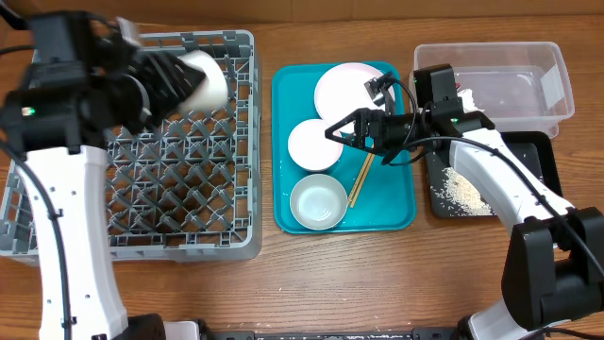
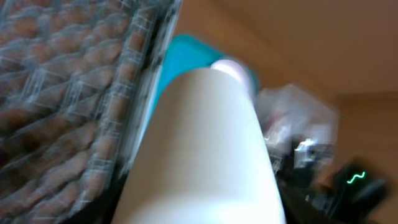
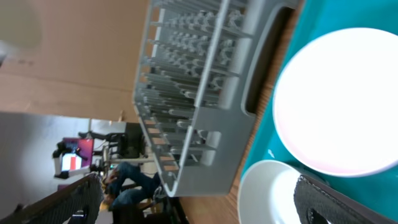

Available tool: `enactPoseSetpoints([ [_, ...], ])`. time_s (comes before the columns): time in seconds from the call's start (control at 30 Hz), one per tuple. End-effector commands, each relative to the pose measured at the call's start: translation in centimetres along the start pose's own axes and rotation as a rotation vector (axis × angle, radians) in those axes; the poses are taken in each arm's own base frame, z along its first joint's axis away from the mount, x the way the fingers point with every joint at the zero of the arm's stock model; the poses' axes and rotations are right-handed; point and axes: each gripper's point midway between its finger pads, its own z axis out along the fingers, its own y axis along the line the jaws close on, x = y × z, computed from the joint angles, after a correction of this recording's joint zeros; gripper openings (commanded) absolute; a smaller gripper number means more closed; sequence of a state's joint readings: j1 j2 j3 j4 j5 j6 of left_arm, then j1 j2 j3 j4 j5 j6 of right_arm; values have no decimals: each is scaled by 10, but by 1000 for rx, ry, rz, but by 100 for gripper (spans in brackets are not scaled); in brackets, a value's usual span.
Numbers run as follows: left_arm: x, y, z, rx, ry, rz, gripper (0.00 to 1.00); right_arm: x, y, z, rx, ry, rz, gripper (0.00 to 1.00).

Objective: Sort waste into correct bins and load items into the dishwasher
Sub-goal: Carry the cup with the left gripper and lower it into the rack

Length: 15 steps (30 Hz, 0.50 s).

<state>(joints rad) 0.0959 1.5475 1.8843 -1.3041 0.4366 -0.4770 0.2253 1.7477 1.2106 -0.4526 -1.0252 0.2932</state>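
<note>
Cup: a small white cup, smooth and matte, a plain cylinder lying on its side in the air. In the left wrist view it fills the middle of the frame, blurred.
Cup position: above the far right part of the rack, near its back wall, not touching the grid.
Left gripper: the left gripper is about half closed around the cup and carries it. Its fingers are visible at one end of the cup.
Right gripper: the right gripper has its jaws spread fully and holds nothing. It hovers over the tray between the plate and a bowl.
Rack: a large square rack of grey plastic, with an open lattice floor, short pegs and low walls.
Tray: a teal tray with a glossy surface and rounded corners, just right of the rack.
Plate: a round plate, white to pale pink, flat on the far end of the tray.
Bowls: one white bowl at the middle of the tray, and a second bowl upright at the near end.
Chopsticks: thin wooden chopsticks lie side by side, aslant, beside the bowls.
Tub: a clear plastic tub at the far right.
Black tray: a shallow black tray in front of the tub.
Rice: loose white rice piled in the black tray.
</note>
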Motion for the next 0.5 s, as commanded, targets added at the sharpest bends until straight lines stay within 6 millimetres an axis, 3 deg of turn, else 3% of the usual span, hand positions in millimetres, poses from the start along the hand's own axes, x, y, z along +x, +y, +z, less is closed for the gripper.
enactPoseSetpoints([
  [0.0,22,34,-1,-288,36,167,34,0,-17,1,88,-12,11,100],
  [0.1,59,59,-6,-465,153,127,30,2,-25,0,134,-12,36,100],
  [0.2,80,77,-11,-590,206,57,24,3,-26,0,138,-10,40,100],
  [0.37,105,88,3,-639,279,28,23,4,-27,0,140,-6,45,100],
  [0.47,120,98,22,-662,327,31,23,5,-27,0,141,-5,47,100],
])
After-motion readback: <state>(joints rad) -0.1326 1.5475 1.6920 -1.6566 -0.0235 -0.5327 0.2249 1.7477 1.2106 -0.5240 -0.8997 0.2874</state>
